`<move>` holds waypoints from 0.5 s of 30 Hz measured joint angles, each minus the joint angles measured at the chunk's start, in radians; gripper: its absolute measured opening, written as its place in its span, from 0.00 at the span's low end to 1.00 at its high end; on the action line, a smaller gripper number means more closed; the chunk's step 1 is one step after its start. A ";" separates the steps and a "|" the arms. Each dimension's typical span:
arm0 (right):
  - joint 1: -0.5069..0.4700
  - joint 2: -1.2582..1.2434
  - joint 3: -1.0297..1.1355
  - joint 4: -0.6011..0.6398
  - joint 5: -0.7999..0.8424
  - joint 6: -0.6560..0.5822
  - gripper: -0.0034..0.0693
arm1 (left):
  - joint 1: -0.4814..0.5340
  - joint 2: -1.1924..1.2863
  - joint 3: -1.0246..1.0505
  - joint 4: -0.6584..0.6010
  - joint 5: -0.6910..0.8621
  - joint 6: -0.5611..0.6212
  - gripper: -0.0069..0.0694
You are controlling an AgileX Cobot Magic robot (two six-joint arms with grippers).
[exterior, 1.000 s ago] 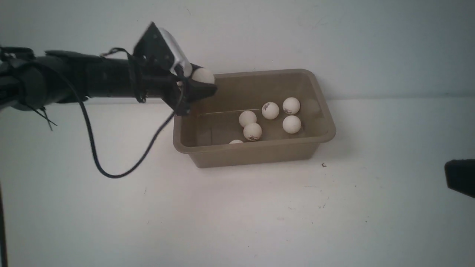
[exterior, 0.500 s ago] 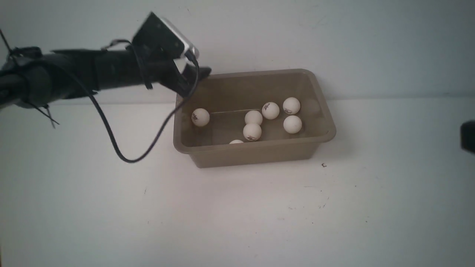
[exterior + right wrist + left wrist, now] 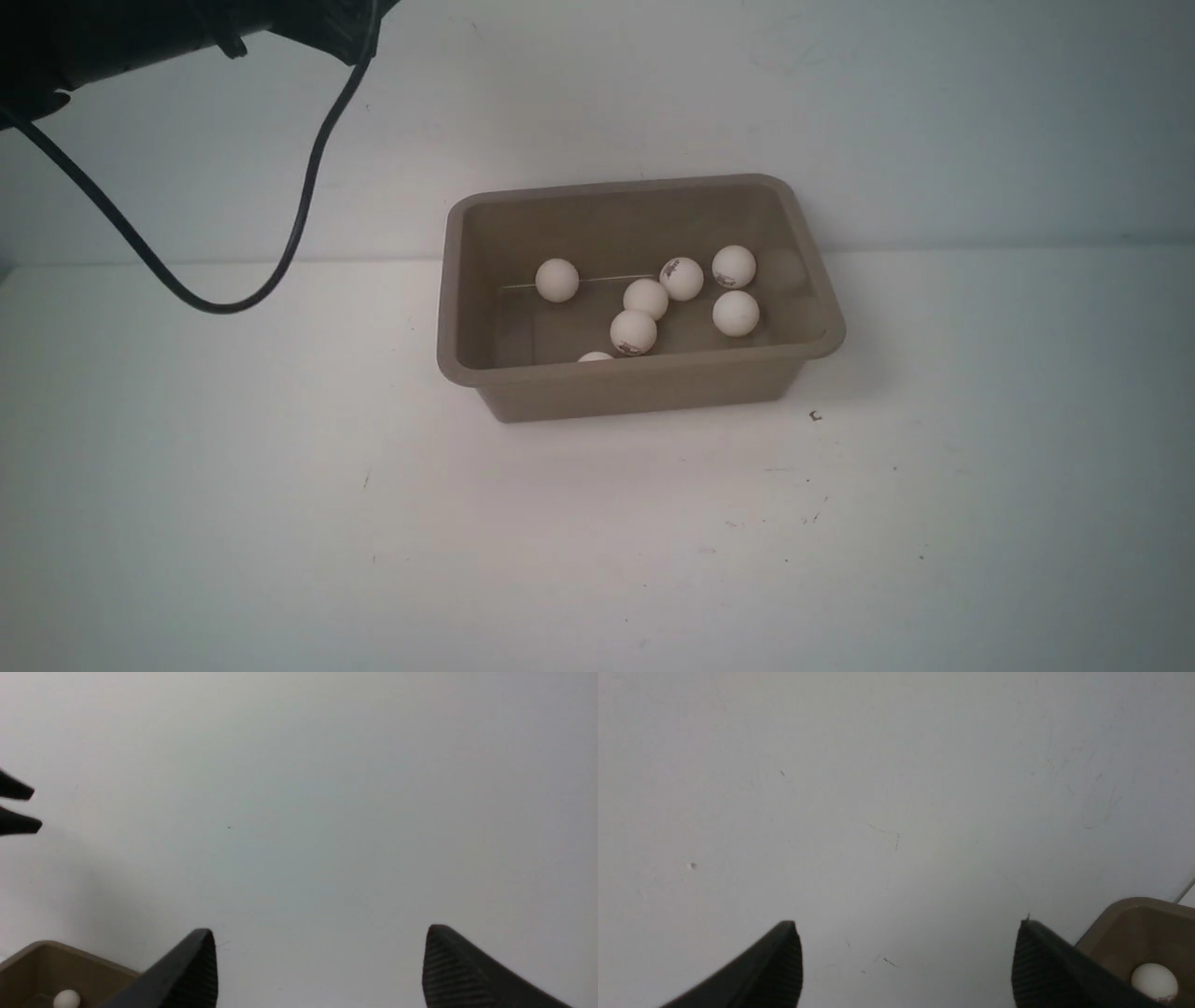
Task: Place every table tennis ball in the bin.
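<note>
The taupe-brown bin (image 3: 805, 233) stands mid-table against the back wall. Several white table tennis balls lie inside it: one (image 3: 557, 280) apart toward its left, the others clustered around (image 3: 645, 299), and one (image 3: 595, 357) half hidden behind the near wall. In the left wrist view my left gripper (image 3: 906, 938) is open and empty, facing the wall, with a corner of the bin (image 3: 1134, 914) and one ball (image 3: 1154, 982) beside it. The right gripper (image 3: 320, 942) is open and empty too, with the bin (image 3: 42, 956) low at the side. Only the left arm (image 3: 140, 37) shows in the front view, high at the top left.
A black cable (image 3: 233, 299) loops down from the left arm over the table's back left. The white wall rises right behind the bin. The left gripper's fingertips (image 3: 18, 807) show at the edge of the right wrist view.
The left gripper opened and dropped its ball into the bin, where it rolled right. The left arm then rose and drew back to the upper left. The right gripper left the front view.
</note>
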 joint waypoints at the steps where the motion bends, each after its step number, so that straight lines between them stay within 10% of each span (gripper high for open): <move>1: 0.000 -0.033 0.004 -0.003 0.033 0.028 0.78 | 0.000 0.000 0.000 0.001 0.000 -0.006 0.80; 7: 0.000 -0.160 0.163 0.080 0.134 0.068 0.78 | 0.000 0.000 0.000 0.000 0.000 -0.015 0.80; 15: 0.000 -0.337 0.592 0.299 -0.117 -0.096 0.78 | 0.002 -0.002 0.000 0.000 0.000 -0.015 0.80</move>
